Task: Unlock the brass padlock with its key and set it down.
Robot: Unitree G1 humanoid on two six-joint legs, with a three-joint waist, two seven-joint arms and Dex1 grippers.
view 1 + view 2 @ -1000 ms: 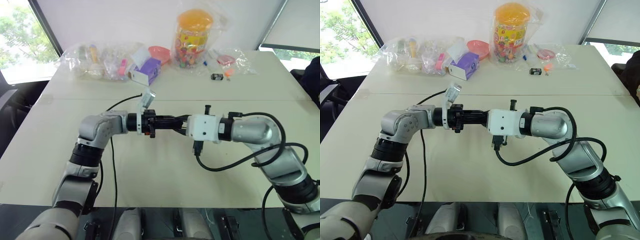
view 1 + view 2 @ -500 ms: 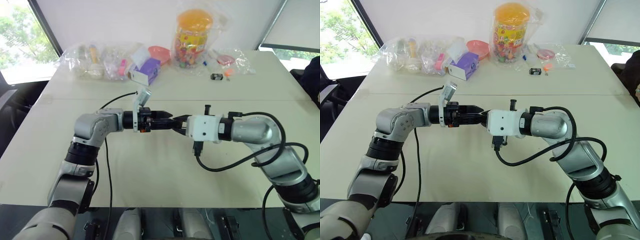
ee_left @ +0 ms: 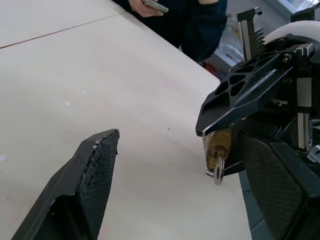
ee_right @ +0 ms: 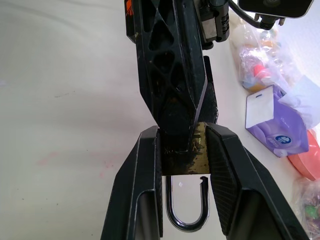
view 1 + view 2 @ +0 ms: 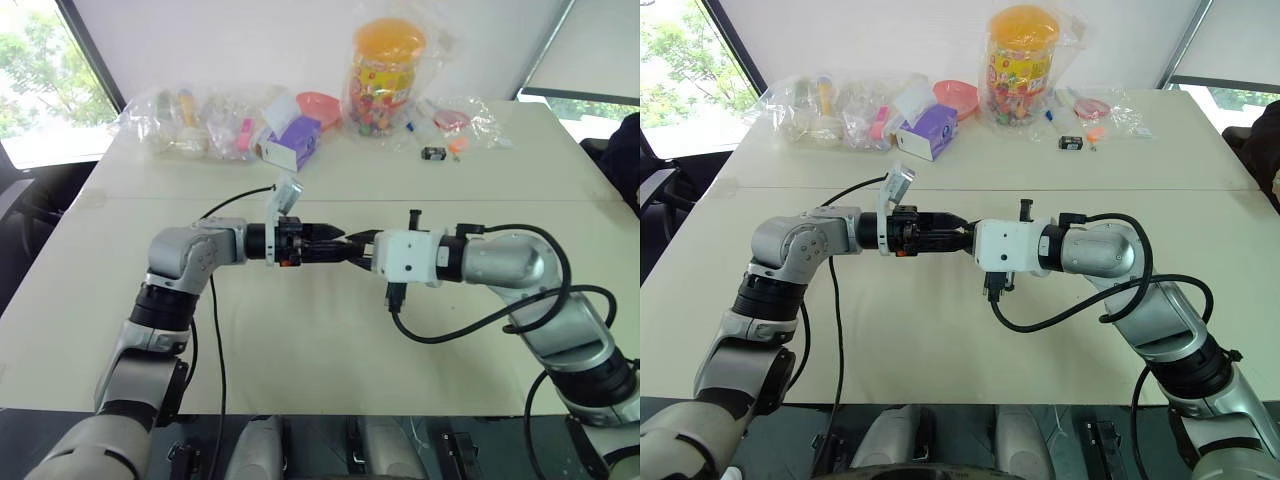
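Brass padlock [image 4: 184, 155] clamped between the right gripper [image 4: 182, 165] fingers [image 4: 145, 170], above the middle of the table [image 5: 330, 340], shackle [image 4: 186, 207] sprung open on one side, key [image 3: 218, 169] sticking out of the keyhole. Left gripper [image 3: 200, 165] fingertips meeting the padlock head-on, fingers [image 3: 85, 175] spread wide, gripping nothing, one touching the lock body. Beyond the padlock, along the far table edge: candy jar [image 5: 387, 68], purple box [image 5: 294, 142], plastic bags [image 5: 200, 122]. Past the table's side edge, a person's hands holding a phone [image 3: 154, 5].

Yellow-gold brass padlock [image 4: 183, 156] with silvery shackle [image 4: 185, 206] sits between the right end effector [image 4: 183, 172]'s black textured fingers; silvery key [image 3: 218, 170]; cream table [image 5: 330, 340].
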